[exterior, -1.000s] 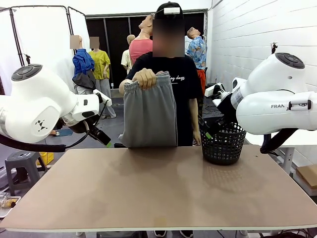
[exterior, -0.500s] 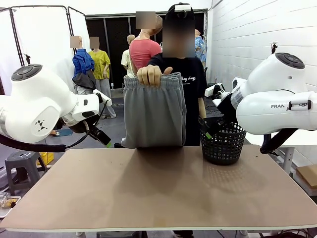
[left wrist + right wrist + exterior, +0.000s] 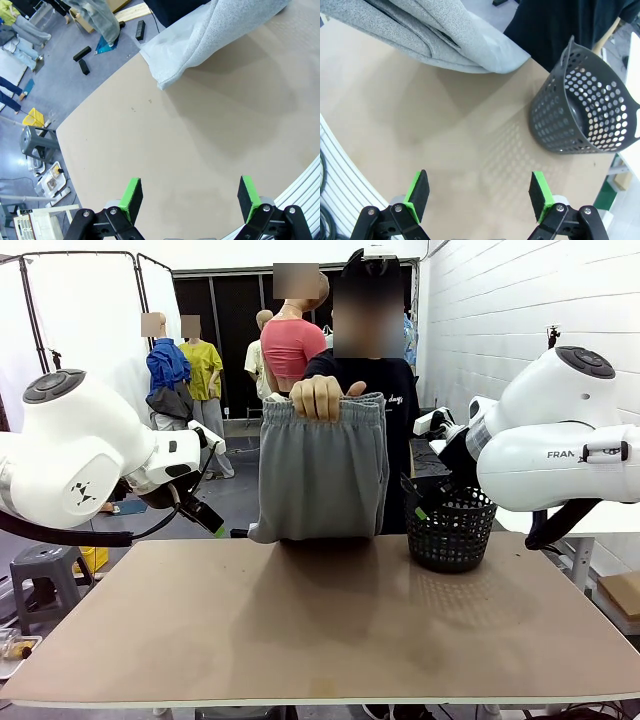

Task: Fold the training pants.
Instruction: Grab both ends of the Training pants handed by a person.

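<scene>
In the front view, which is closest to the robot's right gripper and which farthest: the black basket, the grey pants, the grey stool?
From the right gripper:
1. the black basket, just beside it, right side of the table.
2. the training pants, held up in the person's hand, mid-table.
3. the grey stool, on the floor, far left.

Grey training pants (image 3: 322, 475), folded, hanging upright
</scene>
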`<action>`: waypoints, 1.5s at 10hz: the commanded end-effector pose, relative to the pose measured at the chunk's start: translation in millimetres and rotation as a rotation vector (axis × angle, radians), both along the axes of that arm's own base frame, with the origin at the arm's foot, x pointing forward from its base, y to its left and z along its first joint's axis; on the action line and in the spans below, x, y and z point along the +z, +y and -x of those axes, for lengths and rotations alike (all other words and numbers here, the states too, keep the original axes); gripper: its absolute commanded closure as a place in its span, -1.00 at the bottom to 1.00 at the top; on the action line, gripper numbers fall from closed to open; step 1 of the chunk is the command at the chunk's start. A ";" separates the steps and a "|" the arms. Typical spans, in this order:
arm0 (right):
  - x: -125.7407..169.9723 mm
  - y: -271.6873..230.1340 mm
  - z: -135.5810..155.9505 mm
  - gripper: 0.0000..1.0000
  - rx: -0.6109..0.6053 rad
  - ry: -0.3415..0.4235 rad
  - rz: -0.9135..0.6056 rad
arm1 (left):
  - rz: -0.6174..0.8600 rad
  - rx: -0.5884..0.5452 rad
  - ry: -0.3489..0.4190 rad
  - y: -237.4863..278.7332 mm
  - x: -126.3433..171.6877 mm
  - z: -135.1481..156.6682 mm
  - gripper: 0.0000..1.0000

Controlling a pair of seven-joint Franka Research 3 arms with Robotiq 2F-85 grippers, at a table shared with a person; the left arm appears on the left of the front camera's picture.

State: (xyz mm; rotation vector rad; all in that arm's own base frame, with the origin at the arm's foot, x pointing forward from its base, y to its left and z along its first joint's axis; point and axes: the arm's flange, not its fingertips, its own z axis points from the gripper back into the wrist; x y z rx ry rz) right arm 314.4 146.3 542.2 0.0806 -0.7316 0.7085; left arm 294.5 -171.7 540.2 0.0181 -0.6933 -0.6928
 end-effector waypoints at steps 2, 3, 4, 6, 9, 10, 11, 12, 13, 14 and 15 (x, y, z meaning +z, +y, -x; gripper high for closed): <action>-0.3 0.0 -0.5 -1.00 0.001 0.001 -0.003 | -0.005 -0.009 -0.005 0.9 1.1 0.1 -1.00; -0.3 0.0 -0.5 -1.00 0.001 0.001 -0.003 | -0.005 -0.009 -0.005 0.9 1.1 0.1 -1.00; -0.3 0.0 -0.5 -1.00 0.001 0.001 -0.003 | -0.005 -0.009 -0.005 0.9 1.1 0.1 -1.00; 0.0 0.0 0.0 -1.00 0.000 0.000 0.000 | 0.000 0.000 0.000 0.0 0.0 0.0 -1.00; 7.5 -12.1 -9.8 -1.00 0.237 -0.047 0.134 | -0.169 -0.257 -0.009 8.1 10.1 2.2 -1.00; 8.9 -17.5 -13.8 -1.00 0.309 -0.051 0.193 | -0.209 -0.341 -0.015 11.5 14.4 -0.2 -1.00; 10.2 -24.5 -18.1 -1.00 0.398 -0.086 0.233 | -0.271 -0.408 -0.018 16.4 18.2 -5.4 -1.00; 9.2 -31.3 -21.4 -1.00 0.486 -0.124 0.281 | -0.310 -0.500 -0.038 19.2 19.1 -9.4 -1.00; 4.6 -35.2 -29.1 -1.00 0.550 -0.133 0.343 | -0.352 -0.638 -0.044 23.2 17.8 -16.1 -1.00; -0.1 -37.4 -38.1 -1.00 0.608 -0.126 0.391 | -0.402 -0.715 -0.017 26.9 15.3 -27.1 -1.00; -5.1 -39.6 -41.3 -1.00 0.659 -0.100 0.457 | -0.427 -0.794 0.021 28.9 11.6 -36.2 -1.00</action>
